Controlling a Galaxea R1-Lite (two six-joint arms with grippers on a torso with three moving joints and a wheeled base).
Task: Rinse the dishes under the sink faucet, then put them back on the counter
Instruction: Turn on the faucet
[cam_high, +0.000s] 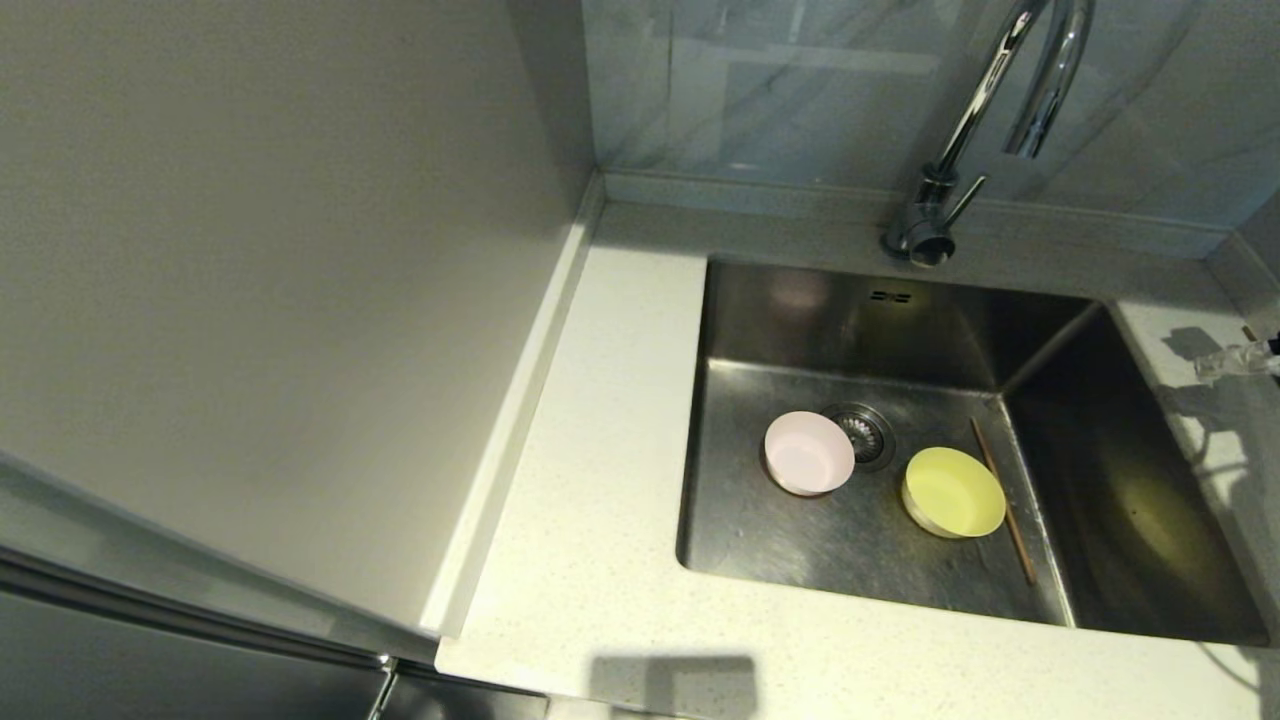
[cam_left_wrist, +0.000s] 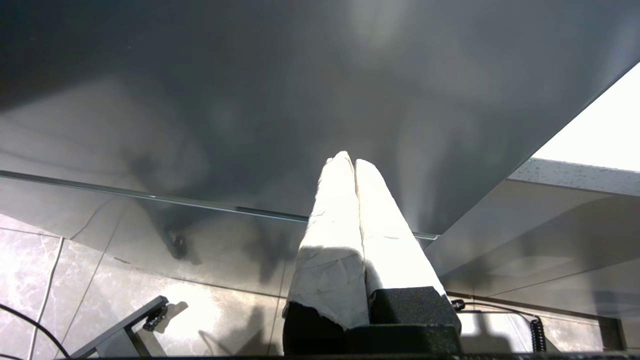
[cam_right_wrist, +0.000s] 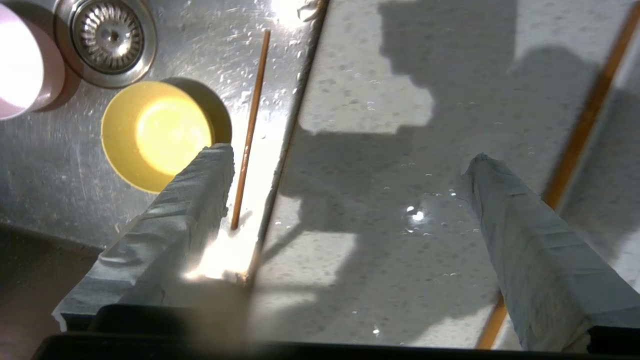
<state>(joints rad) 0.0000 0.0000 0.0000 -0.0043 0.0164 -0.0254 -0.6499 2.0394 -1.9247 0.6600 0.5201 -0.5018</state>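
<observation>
Pink bowl (cam_high: 808, 452) and yellow-green bowl (cam_high: 953, 491) inside sink (cam_high: 860, 320)

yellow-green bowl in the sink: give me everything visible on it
The yellow-green bowl is small, round and plain, smooth and matte like plastic, paler inside with a darker outer wall. It looks empty and sits on the wet steel floor of the sink, tipped slightly in the head view. It lies just right of the drain strainer, apart from the pink bowl. A wooden chopstick lies along its right side, very close; contact is unclear.

2 bowls (cam_high: 809, 452) + chopstick (cam_high: 1003, 500) in sink (cam_high: 800, 320)
</observation>
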